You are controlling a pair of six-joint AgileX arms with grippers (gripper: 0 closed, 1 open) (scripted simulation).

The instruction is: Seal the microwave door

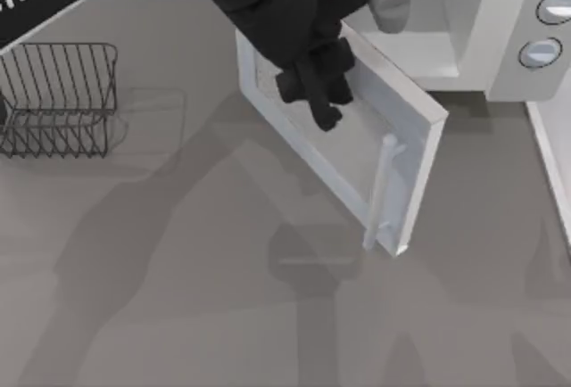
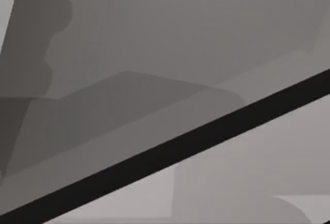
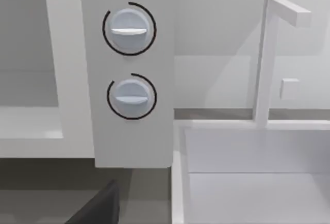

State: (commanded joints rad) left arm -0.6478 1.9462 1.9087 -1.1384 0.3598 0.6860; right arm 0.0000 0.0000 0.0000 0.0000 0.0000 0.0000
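The microwave door (image 1: 357, 142) is a white panel with a pale window, swung well out from the white microwave body (image 1: 500, 39) at the back right. Its slim grey bar handle (image 1: 382, 193) runs along the free edge, which points toward the table's front. My left gripper (image 1: 319, 102), black, reaches in from the back left and sits over the door's outer face near the hinge side, well short of the handle. The left wrist view looks closely at grey surfaces crossed by a black diagonal band (image 2: 170, 152). The open cavity (image 1: 428, 12) shows behind the door.
A dark wire basket (image 1: 58, 97) stands at the table's left. Two round grey knobs (image 3: 129, 30) sit on the microwave's front panel. A white sink (image 3: 258, 152) with an upright faucet (image 3: 265, 59) lies to the microwave's right. Bare grey tabletop (image 1: 223, 316) stretches across the front.
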